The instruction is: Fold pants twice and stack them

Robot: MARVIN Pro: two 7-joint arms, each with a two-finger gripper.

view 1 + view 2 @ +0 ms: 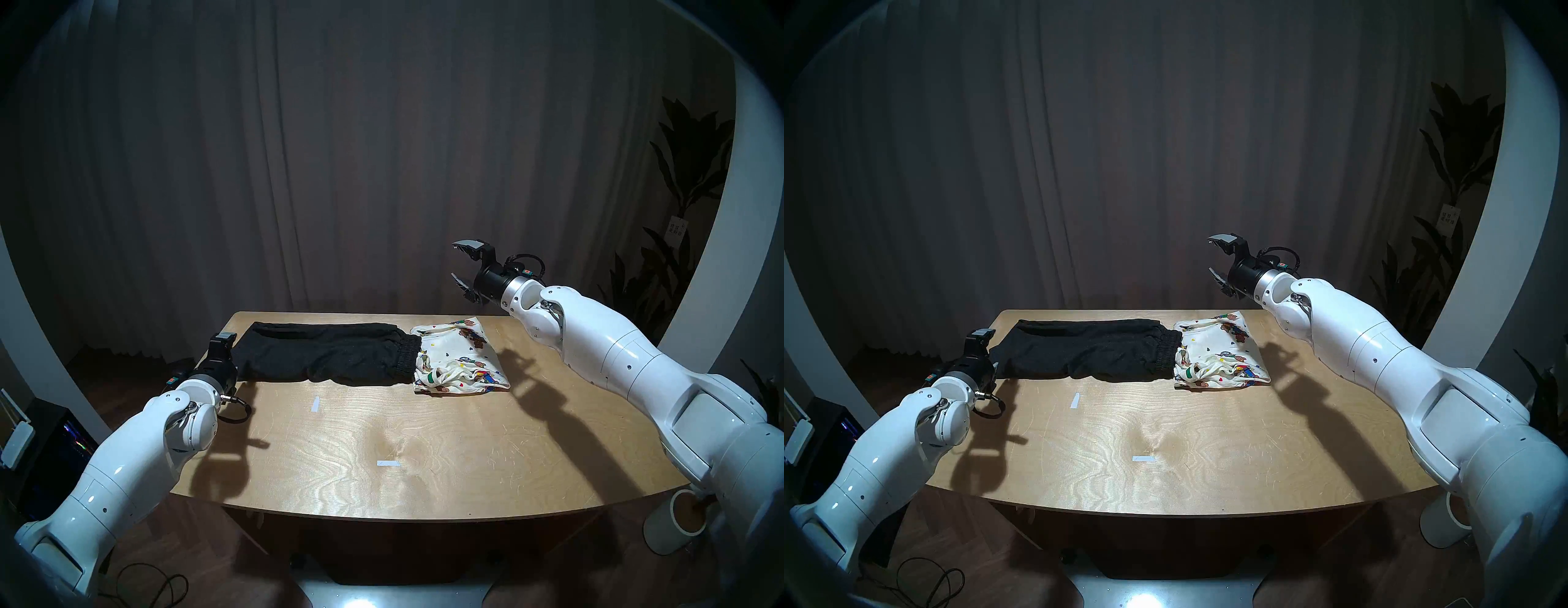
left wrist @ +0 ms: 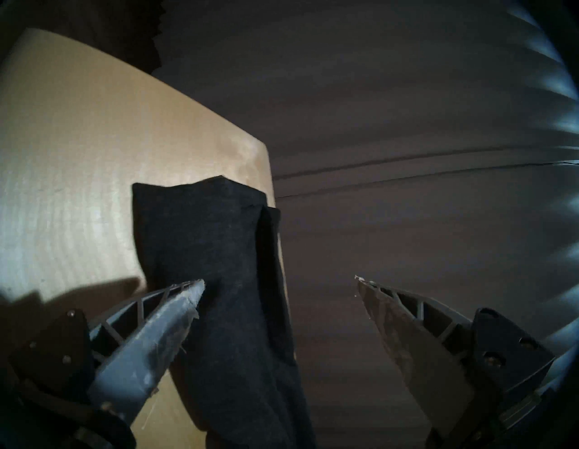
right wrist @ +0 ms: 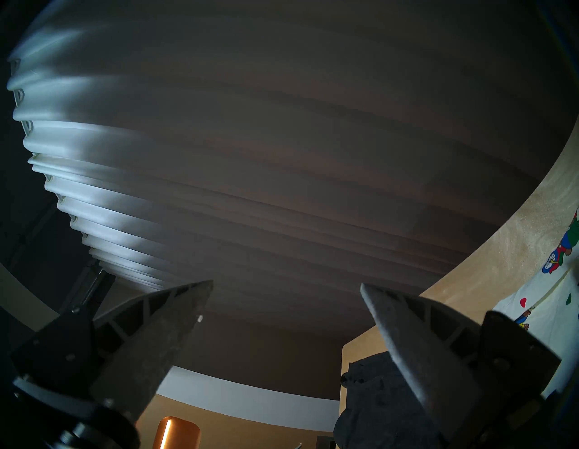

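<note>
The charcoal-black pants lie flat along the far side of the table. Their ribbed waistband touches the cream teddy-bear pants, which lie folded to the right. My left gripper is open at the black pants' leg end, by the table's left edge. In the left wrist view the black cloth lies between the open left gripper's fingers, close to one fingertip. My right gripper is open and empty, raised above the table's far right corner.
Two white tape marks are on the table. A white cup stands low at the right, under my right arm. A dark curtain hangs behind the table. Plants stand at the far right.
</note>
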